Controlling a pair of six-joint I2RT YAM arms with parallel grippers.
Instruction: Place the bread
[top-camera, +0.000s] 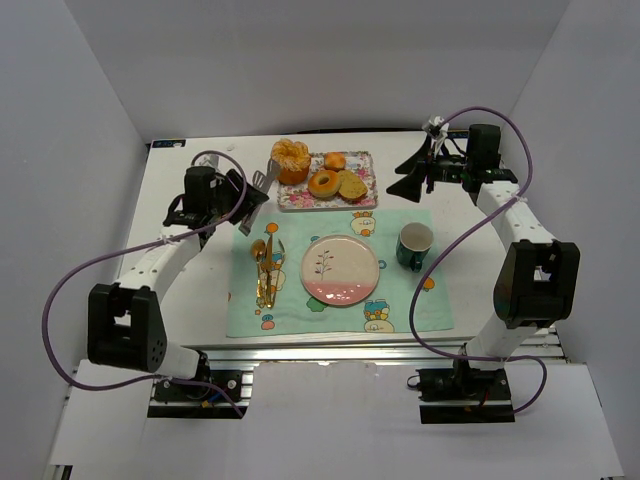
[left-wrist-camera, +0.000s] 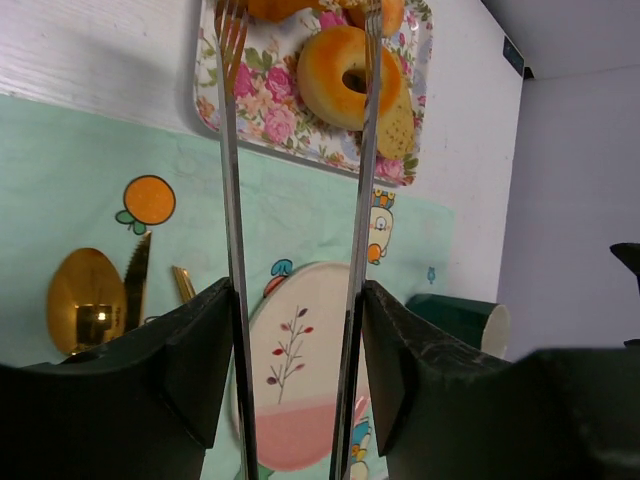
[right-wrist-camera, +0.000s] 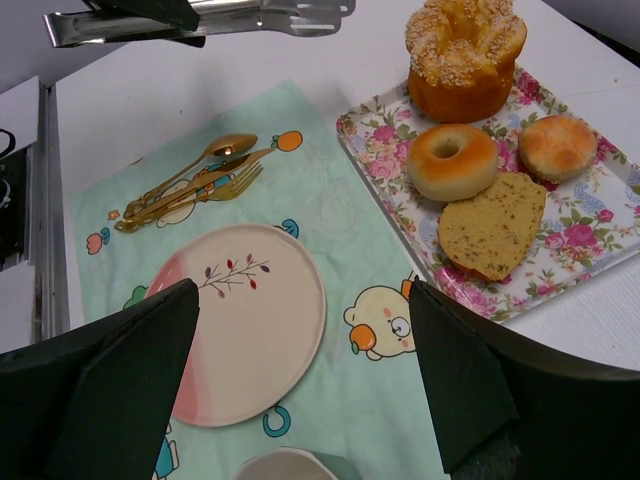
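The left end effector (top-camera: 244, 203) is clamped on a pair of metal tongs (top-camera: 262, 183), whose two arms stand apart and reach toward the floral tray (top-camera: 296, 198) at the back of the tabletop (top-camera: 190, 175). All the bread (top-camera: 323, 183) lies on that tray: a ring, a slice, a small roll and a tall bun. From the wrist view the tong tips seem to point toward the tall bun, though I cannot tell whether they touch it. The right end effector (top-camera: 413, 178) hangs wide open with nothing in it, off beyond the mug (top-camera: 414, 246). The pink plate (top-camera: 339, 270) lies on the mat (top-camera: 250, 310).
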